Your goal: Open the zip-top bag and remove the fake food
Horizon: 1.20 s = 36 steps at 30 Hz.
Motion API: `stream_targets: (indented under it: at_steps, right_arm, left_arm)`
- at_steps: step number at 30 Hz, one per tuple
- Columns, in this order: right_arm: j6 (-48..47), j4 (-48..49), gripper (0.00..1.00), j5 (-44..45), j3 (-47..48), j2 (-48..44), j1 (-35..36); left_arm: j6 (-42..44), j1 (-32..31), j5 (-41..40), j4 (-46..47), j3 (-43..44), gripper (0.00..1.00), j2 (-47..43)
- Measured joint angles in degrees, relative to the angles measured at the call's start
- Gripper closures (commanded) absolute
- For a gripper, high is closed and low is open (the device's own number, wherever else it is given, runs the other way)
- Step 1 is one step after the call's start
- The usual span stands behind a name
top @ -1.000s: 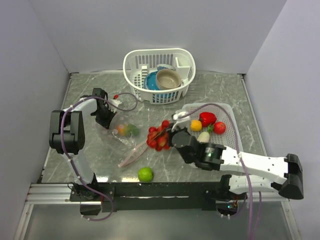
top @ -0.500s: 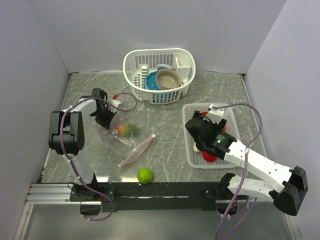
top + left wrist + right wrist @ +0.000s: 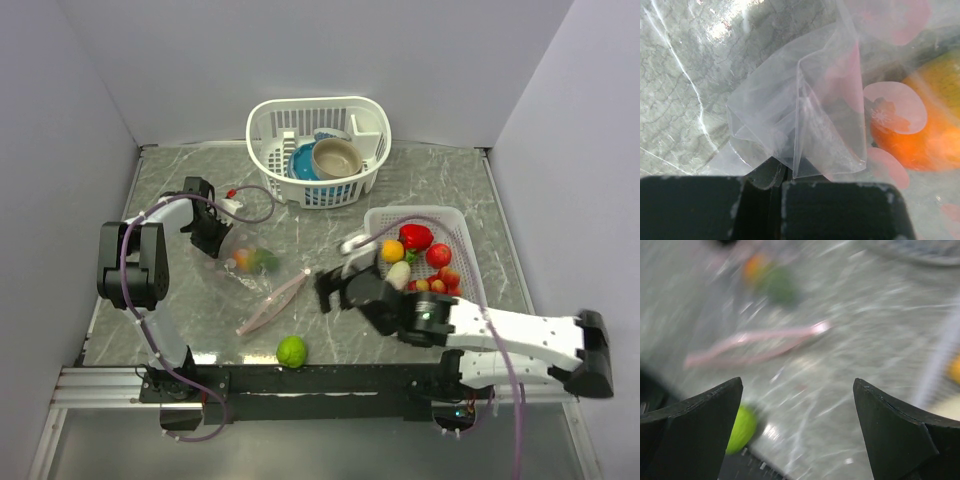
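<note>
Top view, 9 o'clock side of the desk (image 3: 430,175): left hand (image 3: 208,243), clenched on a folded corner of the zip-top bag (image 3: 250,275). Bag body spread flat toward 4 o'clock from that hand, with orange and green fake food (image 3: 252,260) inside, just beside the fingers. Pink zip strip (image 3: 272,302) at the bag's far end, slanting from 1 to 7 o'clock, mouth probably parted.

Right hand (image 3: 335,290) at 3 o'clock of the strip, near but apart, released wide and grasping nothing. Loose green piece (image 3: 291,350) at 6 o'clock of the strip, close to the desk's near edge. White tray (image 3: 466,250) with more pieces at 2 o'clock of the right hand. White basket (image 3: 318,150) at 12 o'clock, by the back wall. Bare desk between bag and basket, and between strip and tray.

Left wrist view: clear film (image 3: 805,125) pinched in the shut fingers (image 3: 835,210), orange piece (image 3: 920,125) at 3 o'clock.

Right wrist view, blurred: strip (image 3: 755,342) at 11 o'clock, beyond the spread fingers (image 3: 695,420).
</note>
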Motion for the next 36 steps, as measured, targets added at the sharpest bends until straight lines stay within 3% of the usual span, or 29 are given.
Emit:
stream_targets:
  at_steps: [8, 15, 25, 31, 33, 36]
  right_arm:
    - [-4.81, 6.40, 0.00, -15.43, 0.00, 20.63, 11.30]
    - [-6.21, 9.31, 0.00, -22.53, 1.14, 27.32, 11.89]
    - [-6.34, 12.04, 0.02, -24.68, 1.66, 34.69, 11.87]
    - [-6.60, 13.35, 0.55, -24.83, 1.64, 34.77, 11.13]
    - [-6.49, 13.38, 0.81, -24.35, 1.64, 34.73, 10.32]
    - [-6.78, 12.55, 0.85, -22.38, 1.60, 33.09, 8.72]
  left_arm:
    - [-0.02, 0.00, -0.04, 0.00, 0.00, 0.99, 0.00]
    - [-0.04, 0.00, -0.04, -0.04, 0.00, 0.99, -0.11]
    - [-0.04, 0.00, -0.09, -0.11, -0.02, 0.99, -0.26]
    - [-0.04, 0.00, -0.13, -0.31, -0.09, 0.99, -0.35]
    - [-0.04, 0.00, -0.15, -0.31, -0.22, 0.99, -0.44]
    - [-0.04, -0.02, -0.22, -0.66, -0.35, 0.99, -0.55]
